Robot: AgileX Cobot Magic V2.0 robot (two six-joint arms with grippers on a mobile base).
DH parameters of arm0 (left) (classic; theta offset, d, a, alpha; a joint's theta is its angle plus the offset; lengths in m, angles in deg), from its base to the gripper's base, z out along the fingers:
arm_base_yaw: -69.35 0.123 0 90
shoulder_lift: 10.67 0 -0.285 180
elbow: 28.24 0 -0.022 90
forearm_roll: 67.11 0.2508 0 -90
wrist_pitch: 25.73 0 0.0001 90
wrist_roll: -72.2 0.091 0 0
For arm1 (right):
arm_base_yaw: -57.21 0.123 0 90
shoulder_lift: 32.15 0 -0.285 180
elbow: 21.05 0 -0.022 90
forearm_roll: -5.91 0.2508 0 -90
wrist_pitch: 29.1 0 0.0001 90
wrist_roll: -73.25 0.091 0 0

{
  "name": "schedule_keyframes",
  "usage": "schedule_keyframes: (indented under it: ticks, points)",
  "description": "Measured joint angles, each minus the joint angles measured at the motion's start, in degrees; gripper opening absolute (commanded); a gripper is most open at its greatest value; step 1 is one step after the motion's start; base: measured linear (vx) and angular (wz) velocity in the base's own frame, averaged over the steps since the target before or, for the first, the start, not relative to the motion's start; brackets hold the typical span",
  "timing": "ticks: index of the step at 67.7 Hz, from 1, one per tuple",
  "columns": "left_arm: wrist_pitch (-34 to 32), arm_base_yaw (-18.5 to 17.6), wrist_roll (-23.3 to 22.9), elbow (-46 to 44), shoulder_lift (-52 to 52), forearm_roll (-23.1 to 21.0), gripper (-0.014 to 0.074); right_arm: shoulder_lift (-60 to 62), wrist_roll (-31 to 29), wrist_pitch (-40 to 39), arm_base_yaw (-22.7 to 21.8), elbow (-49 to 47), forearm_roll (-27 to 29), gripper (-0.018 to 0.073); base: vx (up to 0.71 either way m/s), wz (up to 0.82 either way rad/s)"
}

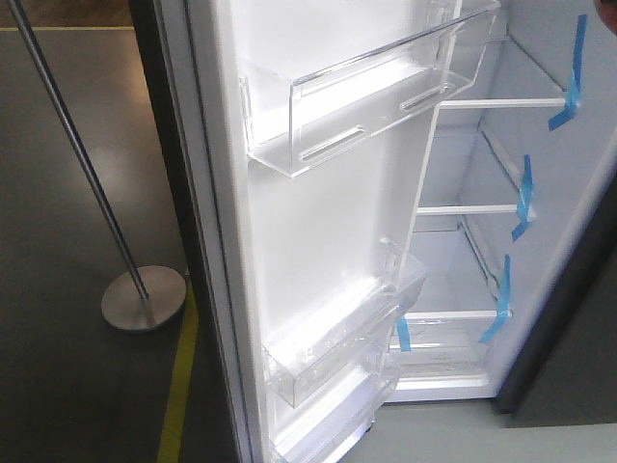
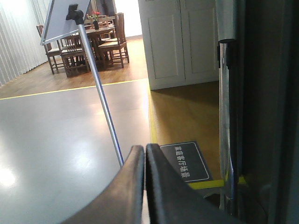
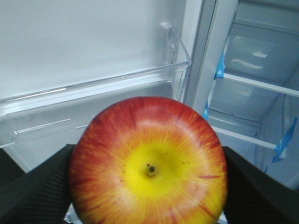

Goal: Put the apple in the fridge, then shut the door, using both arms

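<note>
Grey floor (image 1: 67, 405) with a yellow line (image 1: 178, 386) runs past the fridge (image 1: 578, 212), and a metal stand (image 1: 77, 154) rises from its round base (image 1: 143, 297) on the left. The door (image 1: 318, 241) is swung wide, showing its white inner face with a clear upper bin (image 1: 366, 106) and a lower bin (image 1: 337, 347). Beyond it the white compartment holds clear shelves (image 1: 468, 209) marked with blue tape strips (image 1: 571, 77).

The apple (image 3: 148, 163) is not yet inside. It sits clamped in the right gripper (image 3: 149, 196), one dark finger (image 3: 32, 186) pressed to each flank and the dimple facing the wrist camera. It hangs in front of the door's inner face, with the shelves off to the right. How close it is to either I cannot judge from this view.

The left gripper (image 2: 145, 150) has its fingers pressed together on nothing. It points out past the door's edge toward the open floor and a dark floor sign (image 2: 184, 161).

The apple looks firm and fairly light, but its glossy skin is likely slippery and it would probably bruise under a hard squeeze. Holding it across the widest part, as it is held now, seems the safest grip. Being round, it may roll once let go, so it wants setting down flat on a shelf, back from the front edge.
</note>
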Motion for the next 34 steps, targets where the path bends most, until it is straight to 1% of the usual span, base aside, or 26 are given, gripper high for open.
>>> schedule_keyframes:
  ticks: [34]
  points:
    - [0.00,0.00,0.00,0.00,0.00,0.00,-0.0008,0.00,0.00,0.00,0.00,0.00,0.00,0.0091,0.02,-0.01]
